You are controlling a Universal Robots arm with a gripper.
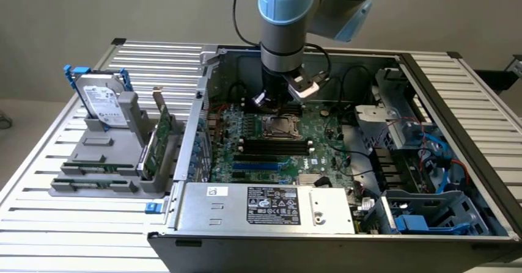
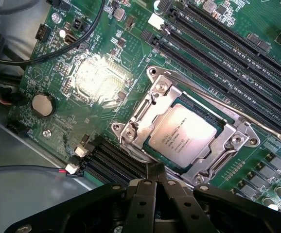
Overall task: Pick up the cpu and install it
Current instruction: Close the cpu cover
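Silvery-grey cpu (image 2: pixel 182 139), green motherboard (image 2: pixel 96 87)

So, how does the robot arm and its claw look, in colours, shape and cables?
The arm is a round tube, grey metal with light blue plastic caps on the joints. A black cable runs down beside it, and near the wrist sits a small silver connector block. The claw is matte black, made of flat linked bars joined with silver screws.

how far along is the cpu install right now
Done: the small flat silvery-grey cpu already sits inside the square metal socket frame on the green motherboard, with the frame closed around its edges. In hand: nothing; the black gripper is shut and empty, just beside the socket. Left: whether the socket lever is fully latched cannot be told.
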